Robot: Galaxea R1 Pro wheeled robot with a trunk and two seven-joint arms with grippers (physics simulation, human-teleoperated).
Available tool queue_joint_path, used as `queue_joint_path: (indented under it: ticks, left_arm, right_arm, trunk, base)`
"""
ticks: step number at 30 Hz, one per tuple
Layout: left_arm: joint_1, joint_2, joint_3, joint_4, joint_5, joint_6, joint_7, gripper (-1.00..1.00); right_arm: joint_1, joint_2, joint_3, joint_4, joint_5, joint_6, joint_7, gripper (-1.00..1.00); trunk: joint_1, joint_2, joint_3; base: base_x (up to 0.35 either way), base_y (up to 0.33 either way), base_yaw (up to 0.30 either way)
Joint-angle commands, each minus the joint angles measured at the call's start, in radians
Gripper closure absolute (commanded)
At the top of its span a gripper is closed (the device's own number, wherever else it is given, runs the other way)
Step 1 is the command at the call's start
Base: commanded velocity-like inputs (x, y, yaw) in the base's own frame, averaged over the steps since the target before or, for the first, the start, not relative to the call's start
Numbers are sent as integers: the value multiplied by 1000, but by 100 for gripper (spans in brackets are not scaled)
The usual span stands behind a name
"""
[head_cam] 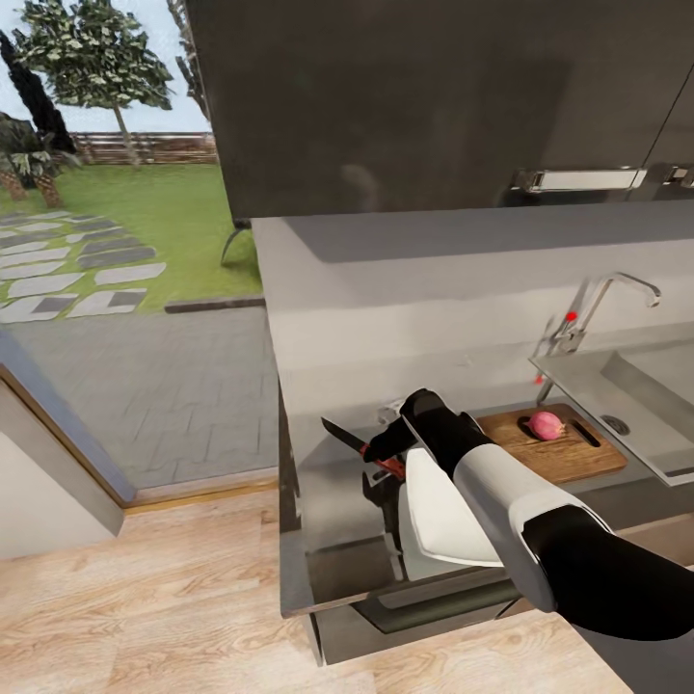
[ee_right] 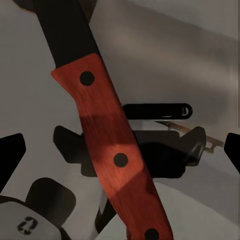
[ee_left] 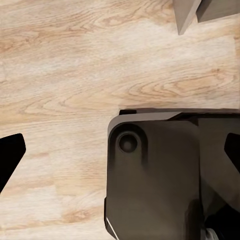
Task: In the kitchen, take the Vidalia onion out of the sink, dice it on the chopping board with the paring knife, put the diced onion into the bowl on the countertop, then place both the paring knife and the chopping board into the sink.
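Not clamped, right end effector [head_cam: 378, 451] (fingers open), paring knife [ee_right: 107, 145]

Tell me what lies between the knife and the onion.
In the head view, the right arm and bare board lie between the knife and the onion.

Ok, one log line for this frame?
right pincer: open over knife above countertop | onion: whole, on board | left pincer: over floor, state unclear

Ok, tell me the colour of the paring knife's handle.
Red-brown wood with dark rivets, on the paring knife; the right wrist view shows it best.
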Motion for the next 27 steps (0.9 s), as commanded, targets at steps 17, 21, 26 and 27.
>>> queue_joint_path:
  ticks: [17,21,26,27]
  left_arm:
    - [0,0,-5,7,10,-5,7,-100]
    - [0,0,-6,9,9,-5,7,-100]
    - [0,0,-6,9,9,-5,7,-100]
    - [0,0,-6,9,10,-4,7,-100]
  right_arm:
    - [-1,1,3,11,11,4,9,-100]
    - [-1,1,3,11,11,4,9,-100]
    - [-1,0,3,11,11,3,9,-100]
    - [-1,0,3,11,11,3,9,-100]
  trunk:
    - [1,-2,-24]
    - [1,-2,-30]
    - [1,-2,-37]
    - [1,-2,-37]
  base:
    - [0,0,0]
    - [0,0,0]
    - [0,0,0]
    - [0,0,0]
